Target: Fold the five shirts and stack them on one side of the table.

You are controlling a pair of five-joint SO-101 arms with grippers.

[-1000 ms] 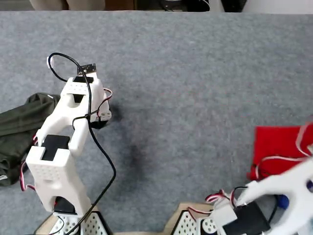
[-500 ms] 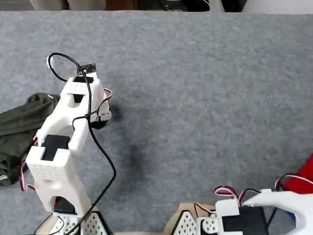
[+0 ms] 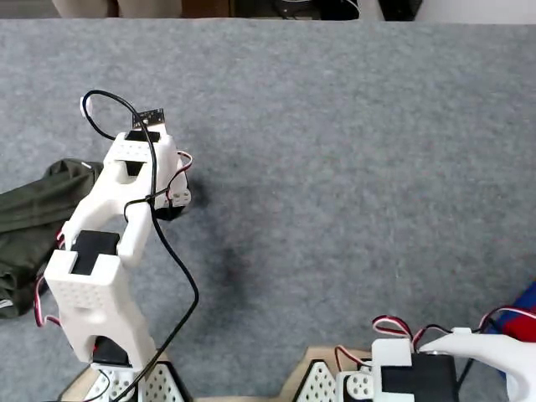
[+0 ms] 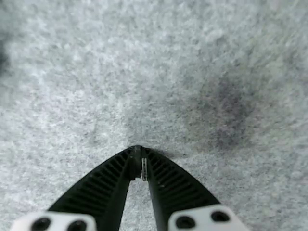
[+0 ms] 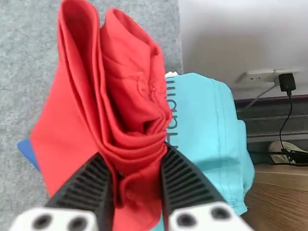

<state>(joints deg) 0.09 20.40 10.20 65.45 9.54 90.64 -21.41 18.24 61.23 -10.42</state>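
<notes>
A grey felt table spans the high view's centre; beyond its edge stand a white wall, a socket strip and a wooden floor.

An indoor room: white wall, wall socket, wooden floor.

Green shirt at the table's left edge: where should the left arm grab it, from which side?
Likely the bunched fold at the green shirt's far corner, nearest the shut left gripper. Come down from the table's centre side: it lies crumpled, and that ridge offers a pinchable edge.
</notes>
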